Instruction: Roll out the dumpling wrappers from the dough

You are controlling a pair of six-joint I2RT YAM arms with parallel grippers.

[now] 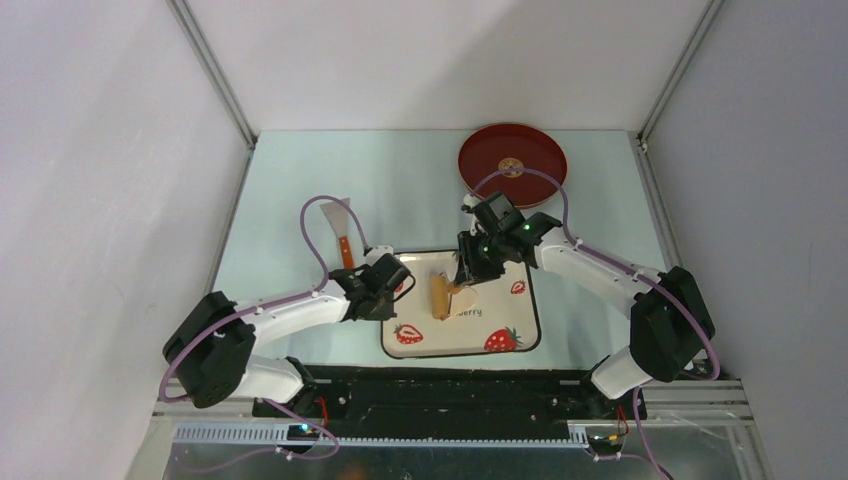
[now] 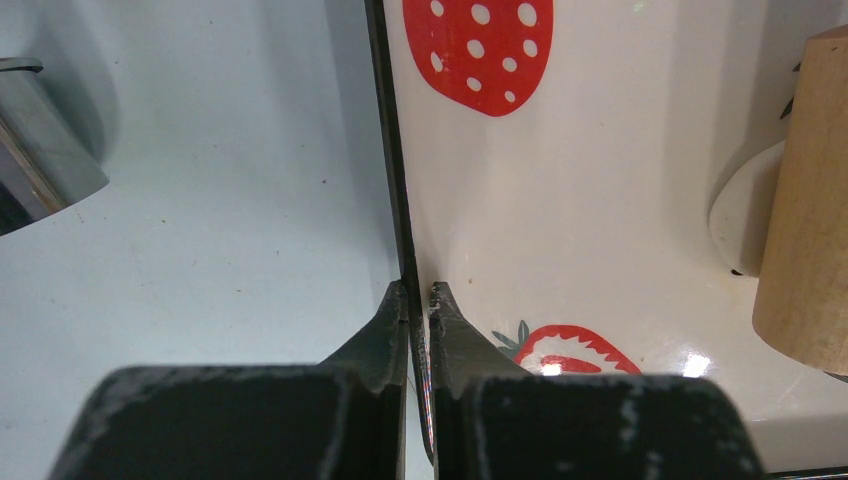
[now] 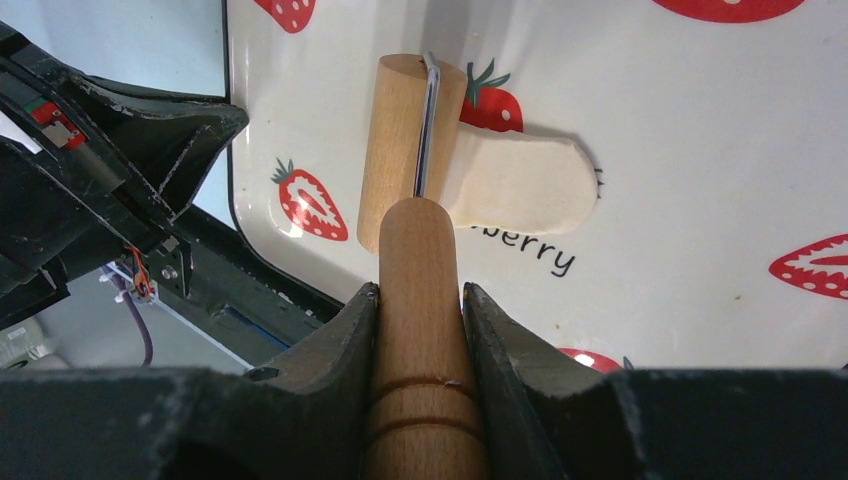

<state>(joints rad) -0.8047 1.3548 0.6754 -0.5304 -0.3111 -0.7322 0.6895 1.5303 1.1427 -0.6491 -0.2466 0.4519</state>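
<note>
The dough (image 1: 465, 298) is a small flattened cream tongue on the strawberry-patterned plate (image 1: 505, 305). The tan wooden roller (image 1: 439, 296) lies on the dough's left end. My right gripper (image 1: 463, 276) is shut on the roller's handle. In the right wrist view the handle (image 3: 425, 300) sits between the right gripper's (image 3: 420, 292) fingers, with the barrel (image 3: 400, 140) over the dough (image 3: 525, 185). My left gripper (image 1: 397, 286) is shut on the plate's left rim; the left gripper's (image 2: 419, 297) fingers pinch the black rim (image 2: 385, 150). The dough (image 2: 745, 215) and the roller (image 2: 805, 200) show at right. No round wrappers are in view.
A red round tray (image 1: 480, 150) with a gold emblem stands at the back right. A scraper with an orange handle (image 1: 338, 225) lies left of the plate. A steel tool (image 2: 40, 150) shows on the table left of the rim. The left arm (image 3: 100, 150) is close beside the roller.
</note>
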